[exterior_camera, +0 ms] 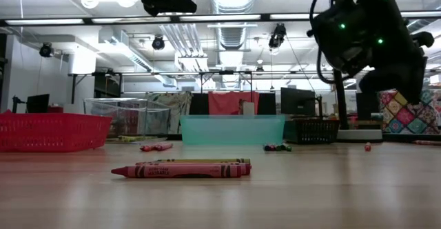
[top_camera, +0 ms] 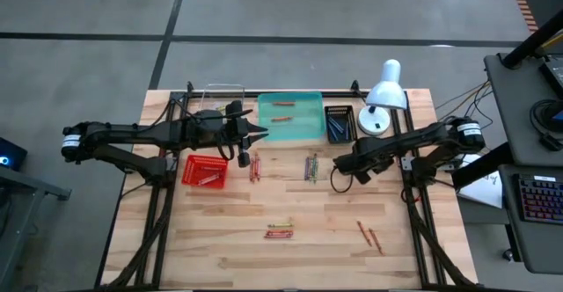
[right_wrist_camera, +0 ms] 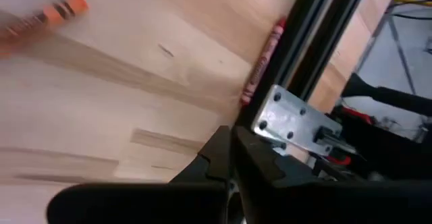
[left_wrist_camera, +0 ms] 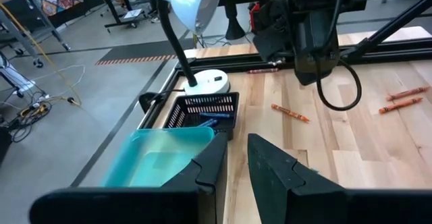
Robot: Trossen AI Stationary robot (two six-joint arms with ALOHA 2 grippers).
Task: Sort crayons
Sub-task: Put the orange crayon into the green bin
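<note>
Crayons lie loose on the wooden table: a red group (top_camera: 255,167), a green and purple group (top_camera: 310,167), a red and yellow-green group (top_camera: 280,231) near the front, and three orange ones (top_camera: 369,235). More lie in the teal tray (top_camera: 303,132) and the black basket (top_camera: 339,122). My left gripper (top_camera: 260,135) hovers level at the teal tray's left edge; its fingers (left_wrist_camera: 210,162) stand a narrow gap apart with nothing between them. My right gripper (top_camera: 340,163) points steeply down above bare wood right of the green group, shut (right_wrist_camera: 231,150) and empty. A red crayon (right_wrist_camera: 263,55) lies against the black frame rail.
A red mesh basket (top_camera: 204,171) sits at the left below my left arm. A white desk lamp (top_camera: 384,94) stands at the back right beside the black basket. A clear container (top_camera: 222,98) is at the back left. Black frame rails (top_camera: 413,204) run along both sides.
</note>
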